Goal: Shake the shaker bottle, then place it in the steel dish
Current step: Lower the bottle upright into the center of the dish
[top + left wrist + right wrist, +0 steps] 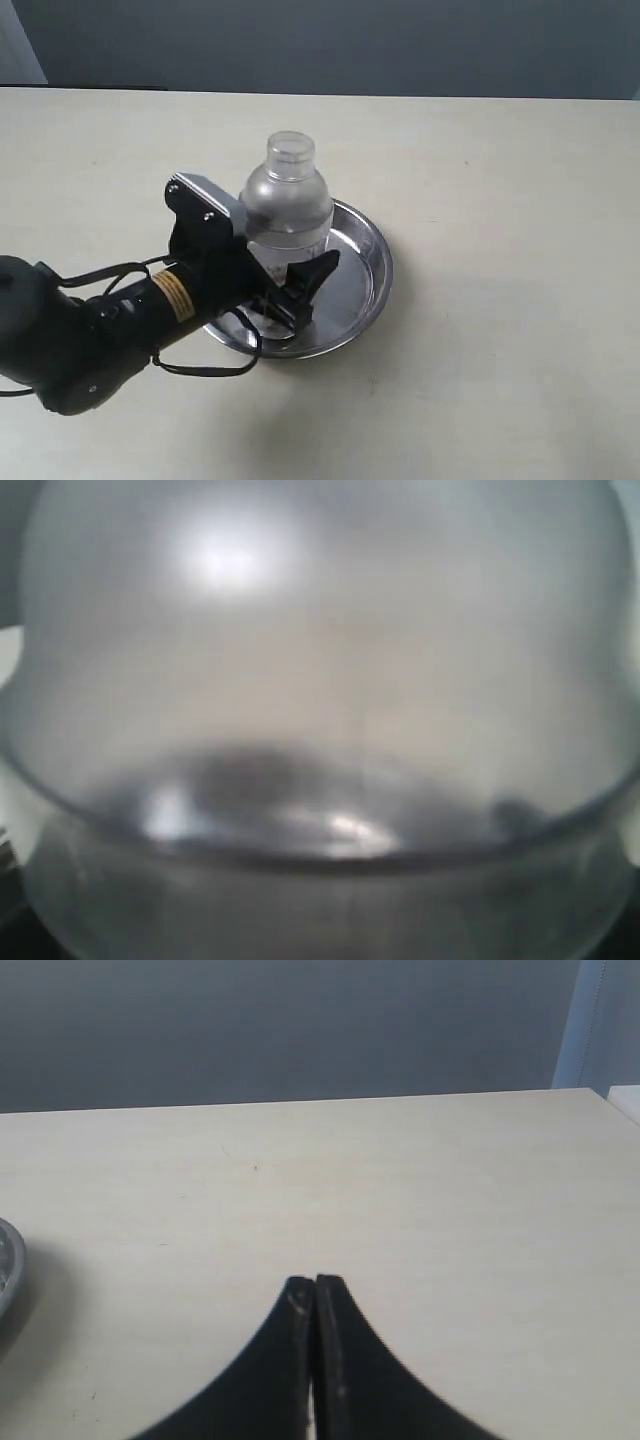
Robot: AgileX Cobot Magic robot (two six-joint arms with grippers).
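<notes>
So here's where we're at: the shaker bottle (pixel 288 205) is upright over the middle of the steel dish (pixel 366 272), with the left pincer (pixel 318 268) wrapped round its lower body. It looks clamped on, though the far finger is hidden behind the bottle. We can't tell if the base is actually touching the dish floor, since the pincer blocks that spot. The left wrist view is just frosted plastic, wall to wall.

The right pincer (pixel 315 1284) is squeezed shut on nothing, parked over bare tabletop (pixel 500 200) well clear of the dish.

Handling-wise, we reckon the bottle is light, stiff and pretty slick: smooth plastic with loose granules that shift the weight around. The low, straight part of the body seems the sane place to hold. The domed shoulder would squirt out, and the little cap (pixel 291 150) might pop.

The dish rim is low and sloped, so sliding out sideways risks clipping it or dragging the dish along. There's plenty of open tabletop all round the dish though, so lifting clear first looks easy.
</notes>
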